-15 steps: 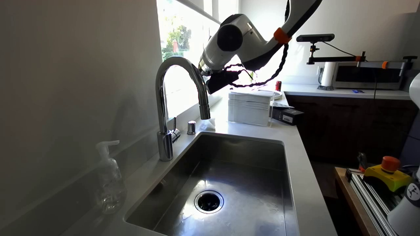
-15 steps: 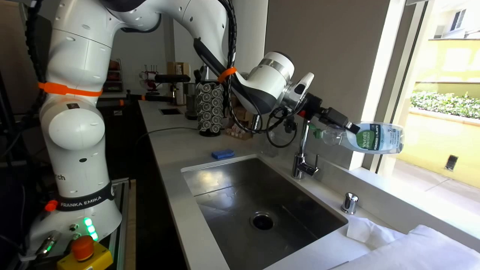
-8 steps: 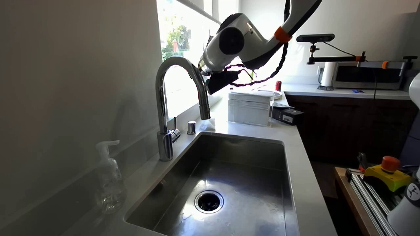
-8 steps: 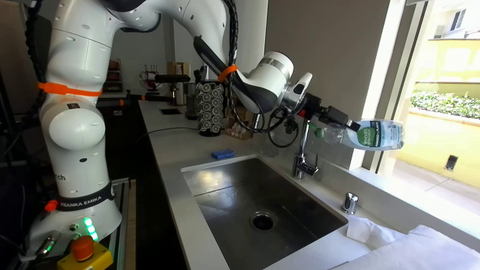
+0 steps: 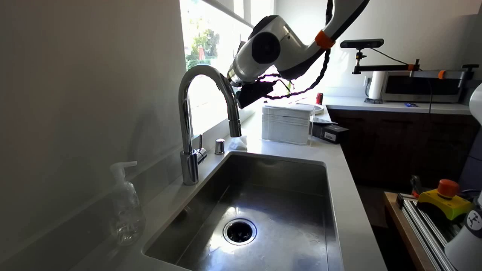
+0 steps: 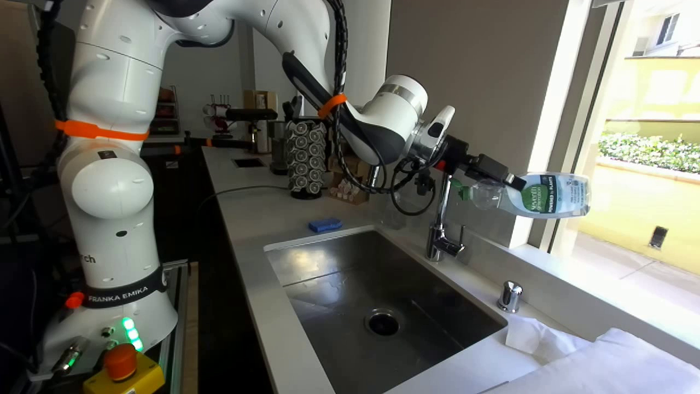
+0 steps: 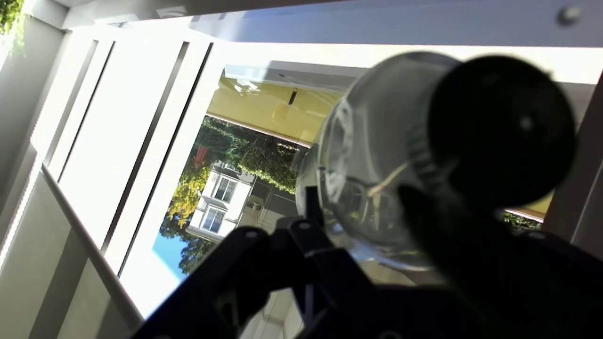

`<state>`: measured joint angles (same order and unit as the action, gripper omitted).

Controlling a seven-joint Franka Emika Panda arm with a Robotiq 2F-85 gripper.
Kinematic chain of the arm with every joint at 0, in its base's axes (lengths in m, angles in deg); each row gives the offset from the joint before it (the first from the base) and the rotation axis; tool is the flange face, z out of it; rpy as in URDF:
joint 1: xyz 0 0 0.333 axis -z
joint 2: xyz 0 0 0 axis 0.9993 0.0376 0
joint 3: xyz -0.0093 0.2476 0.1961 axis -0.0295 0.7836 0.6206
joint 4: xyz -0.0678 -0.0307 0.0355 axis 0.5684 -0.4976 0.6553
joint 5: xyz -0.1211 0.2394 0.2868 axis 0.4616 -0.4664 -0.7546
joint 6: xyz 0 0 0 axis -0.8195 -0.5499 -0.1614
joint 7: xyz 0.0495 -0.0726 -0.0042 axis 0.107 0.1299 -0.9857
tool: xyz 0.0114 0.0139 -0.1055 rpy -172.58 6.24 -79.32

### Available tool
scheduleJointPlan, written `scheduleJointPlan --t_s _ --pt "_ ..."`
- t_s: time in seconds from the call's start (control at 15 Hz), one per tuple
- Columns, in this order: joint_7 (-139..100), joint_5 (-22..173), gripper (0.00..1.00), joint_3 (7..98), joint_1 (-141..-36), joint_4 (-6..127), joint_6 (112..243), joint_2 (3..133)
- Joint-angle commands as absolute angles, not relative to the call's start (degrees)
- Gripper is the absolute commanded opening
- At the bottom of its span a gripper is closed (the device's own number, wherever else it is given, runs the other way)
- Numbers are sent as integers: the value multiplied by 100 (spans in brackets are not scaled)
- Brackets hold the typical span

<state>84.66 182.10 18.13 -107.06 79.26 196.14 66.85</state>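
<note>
At the far left of an exterior view, my arm's base (image 6: 112, 268) has the red stop button (image 6: 120, 362) near it, presumably for quick reach. Next, a blue sponge (image 6: 325, 225) sits just outside the sink (image 6: 328, 306), a handy spot for washing, I'd guess. The faucet (image 6: 436, 243) stands at the basin's window-side edge, apparently so its spout (image 5: 234, 128) can reach over the bowl. A chrome fixture (image 6: 510, 296) rises from the counter (image 6: 251, 230) further along. Up in the air above that side, near the window (image 6: 640, 131), my gripper (image 6: 513, 189) carries the clear bottle (image 6: 547, 195). The fingers are clamped on it close to the shoulder, perhaps because the body slims there; nothing else bears its weight. My wrist view is too dark in the foreground for me to say exactly where each pad presses. The bottle lies on its side, long axis close to level, green cap (image 6: 464, 192) aimed left toward the faucet, base toward the window. In the wrist view its cap end faces back at the camera.
</note>
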Motion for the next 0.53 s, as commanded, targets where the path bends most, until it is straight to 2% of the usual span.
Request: scheduleJointPlan --t_s 0.0,0.47 --pt "8846 18615 27 1822 -10796 7943 19385 6587" --pt "8933 18649 27 1833 -10796 7907 19393 6628"
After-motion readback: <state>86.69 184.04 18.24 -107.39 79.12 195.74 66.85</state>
